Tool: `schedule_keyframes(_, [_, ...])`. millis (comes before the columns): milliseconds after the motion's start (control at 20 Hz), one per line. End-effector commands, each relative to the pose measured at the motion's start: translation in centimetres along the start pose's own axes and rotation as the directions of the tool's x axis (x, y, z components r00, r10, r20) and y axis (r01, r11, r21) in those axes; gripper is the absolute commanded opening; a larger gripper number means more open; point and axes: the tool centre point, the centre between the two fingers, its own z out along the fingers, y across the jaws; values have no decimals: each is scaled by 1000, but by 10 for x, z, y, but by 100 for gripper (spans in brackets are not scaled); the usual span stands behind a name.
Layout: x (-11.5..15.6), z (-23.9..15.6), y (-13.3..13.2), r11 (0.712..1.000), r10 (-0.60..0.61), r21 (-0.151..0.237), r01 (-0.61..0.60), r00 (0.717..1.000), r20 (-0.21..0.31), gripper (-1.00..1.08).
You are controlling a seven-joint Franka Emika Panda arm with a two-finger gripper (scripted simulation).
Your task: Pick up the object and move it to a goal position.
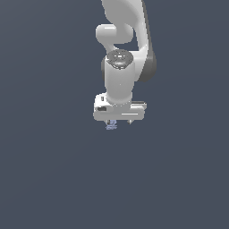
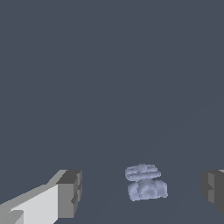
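Observation:
The object (image 2: 145,183) is a tiny pale blue-lavender item with faint ridges. In the wrist view it lies on the dark floor between my two fingertips, nearer the finger at the picture's right side, touching neither. In the exterior view the object (image 1: 111,125) peeks out just under the white hand, toward the exterior view's left. My gripper (image 1: 118,121) (image 2: 142,190) is open, with the jaws wide apart and nothing held. The white arm comes down from the top of the exterior view, pointing straight down.
A plain dark grey-blue floor (image 1: 53,170) fills both views. No other objects, containers or edges show.

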Motion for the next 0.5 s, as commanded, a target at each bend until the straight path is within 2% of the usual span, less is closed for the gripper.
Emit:
schedule_keyframes(0, [0, 0, 0, 1000, 0, 0, 0, 1000, 0, 100])
schedule_keyframes(450, [5, -7, 21, 1000, 16, 12, -16, 1000, -15, 100])
